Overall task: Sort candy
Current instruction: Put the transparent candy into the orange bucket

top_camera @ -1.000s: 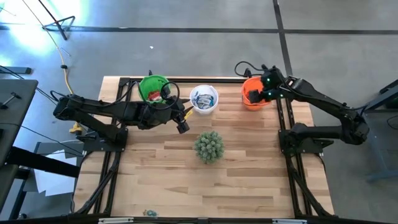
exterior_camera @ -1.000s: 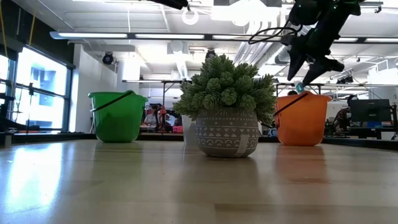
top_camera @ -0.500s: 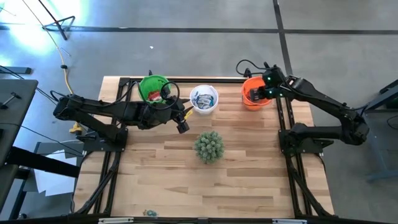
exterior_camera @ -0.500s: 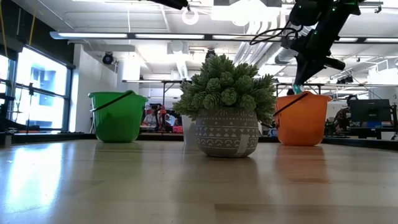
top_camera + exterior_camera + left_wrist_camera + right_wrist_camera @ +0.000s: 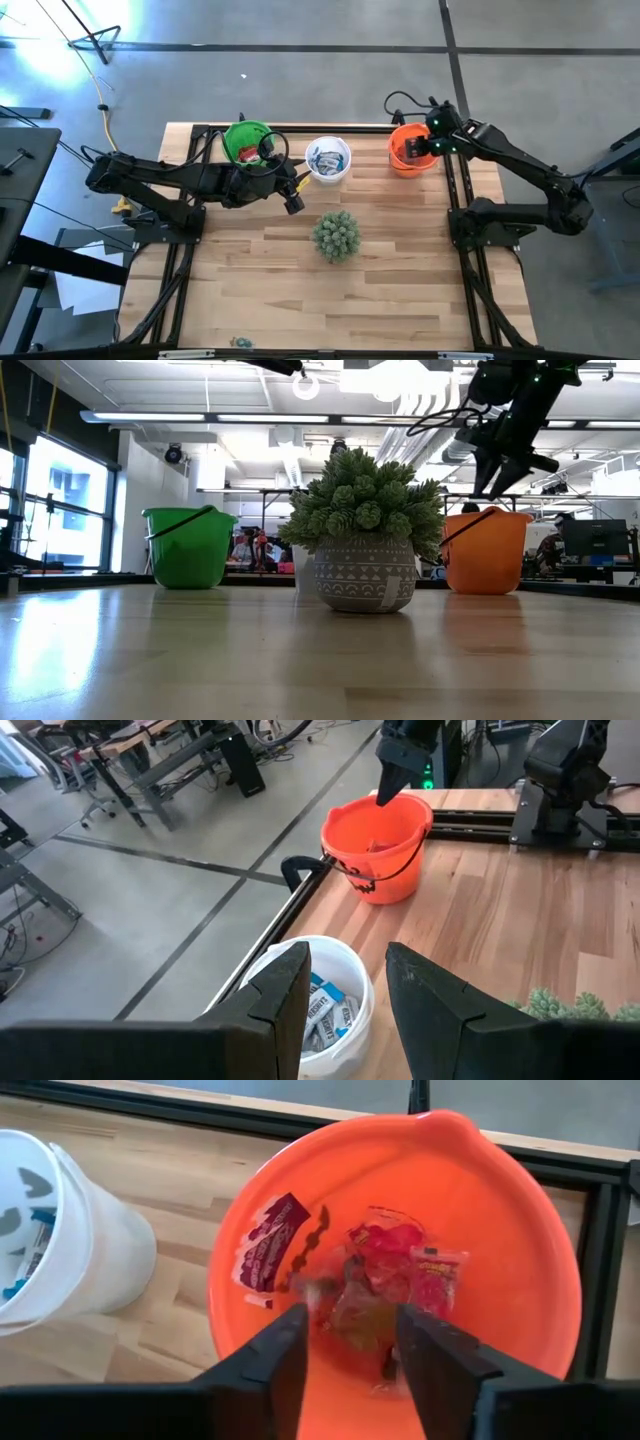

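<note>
Left to right across the table (image 5: 400,290), high view:

Left gripper (image 5: 294,203): hovering above bare wood between green bucket (image 5: 246,141) and potted plant (image 5: 336,236), just short of the white bucket (image 5: 328,161). Fingers (image 5: 290,995) parted with a clear gap, empty (gap visible in the left wrist view, white bucket directly ahead).

Green bucket: at the far edge, left of centre. Red-wrapped candy partly visible inside; count not readable.

White bucket: just right of the green one. Filled with blue-and-white wrapped candy (image 5: 322,1010).

Potted plant: spiky green ball in a patterned grey pot (image 5: 365,575), nearer the middle of the table, apart from all three buckets.

Orange bucket (image 5: 405,150): far right corner, handle down against its side. Red-wrapped candy (image 5: 400,1265) lying at the bottom, with one purple-and-white wrapper (image 5: 268,1255) against the inner wall.

Right gripper (image 5: 418,147): poised directly above the orange bucket's mouth, pointing down (clear of the rim in the low view). Fingers (image 5: 278,1350) apart, nothing between them; candy visible through the gap.
</note>
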